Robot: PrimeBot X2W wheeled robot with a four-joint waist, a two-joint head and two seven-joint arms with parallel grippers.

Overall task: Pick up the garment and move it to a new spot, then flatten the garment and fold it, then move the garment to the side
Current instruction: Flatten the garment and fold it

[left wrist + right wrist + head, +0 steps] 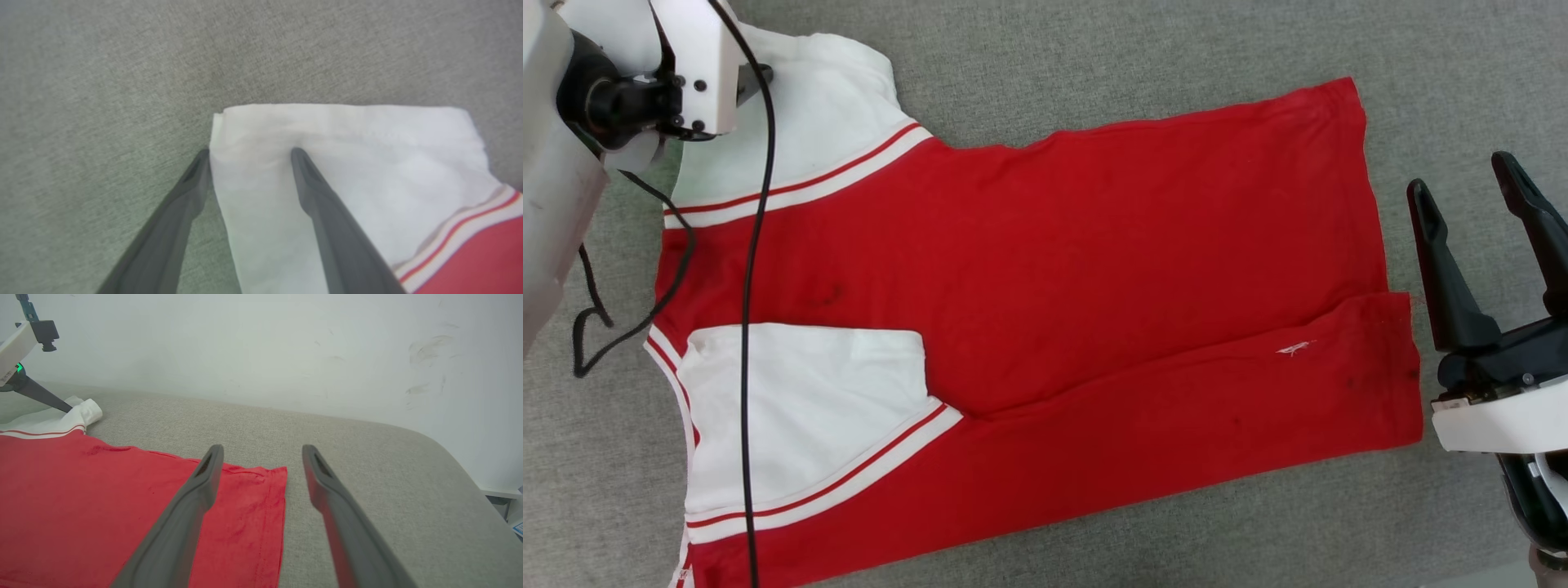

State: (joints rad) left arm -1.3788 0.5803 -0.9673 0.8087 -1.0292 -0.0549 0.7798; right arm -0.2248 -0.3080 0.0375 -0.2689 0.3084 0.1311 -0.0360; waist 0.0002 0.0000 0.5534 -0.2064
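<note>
the garment (1029,269) lay flat on the grey worktop (1094,49), near side folded in; the left gripper (249,153), jaws wide, straddled the far sleeve (347,134) edge, apparently to fold it, while the right gripper (1460,175), jaws wide, stood beside the hem (278,506).

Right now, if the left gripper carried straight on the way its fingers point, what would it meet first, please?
The left gripper would meet the garment's white sleeve first: its open fingers straddle the sleeve's corner, seemingly close to touching the cloth, with the grey padded surface beneath. Depth is hard to judge.
</note>
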